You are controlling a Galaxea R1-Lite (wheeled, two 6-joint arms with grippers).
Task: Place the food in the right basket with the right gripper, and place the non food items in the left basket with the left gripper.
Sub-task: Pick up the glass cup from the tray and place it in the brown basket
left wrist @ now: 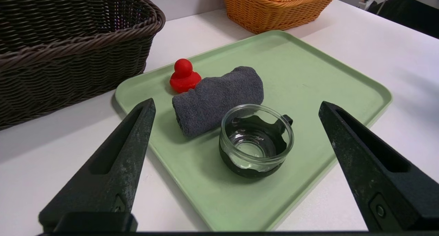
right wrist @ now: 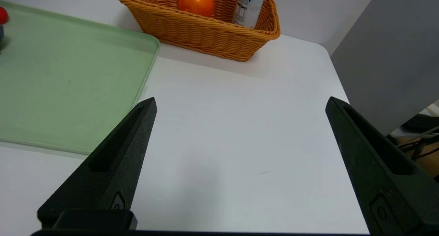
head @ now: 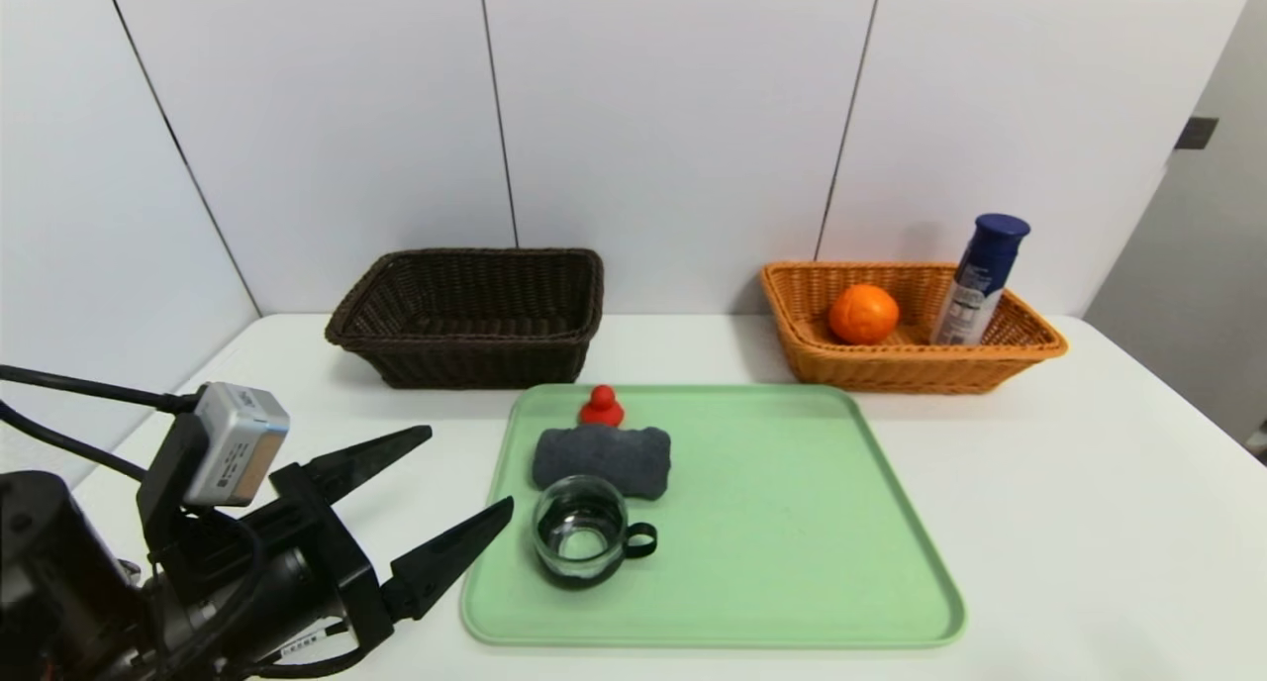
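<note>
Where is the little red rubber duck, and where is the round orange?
little red rubber duck [left wrist: 184,78], left wrist view, on its body.
round orange [head: 863,314], head view, on its middle.

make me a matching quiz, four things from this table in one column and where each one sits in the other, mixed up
Things:
1. orange
2. red duck
3. glass cup
4. grey towel

Places:
A. tray's near part, closest to the open left gripper
B. tray's far edge
C. orange basket
D. on the tray, between the duck and the cup

Pairs: 1-C, 2-B, 3-A, 4-D
</note>
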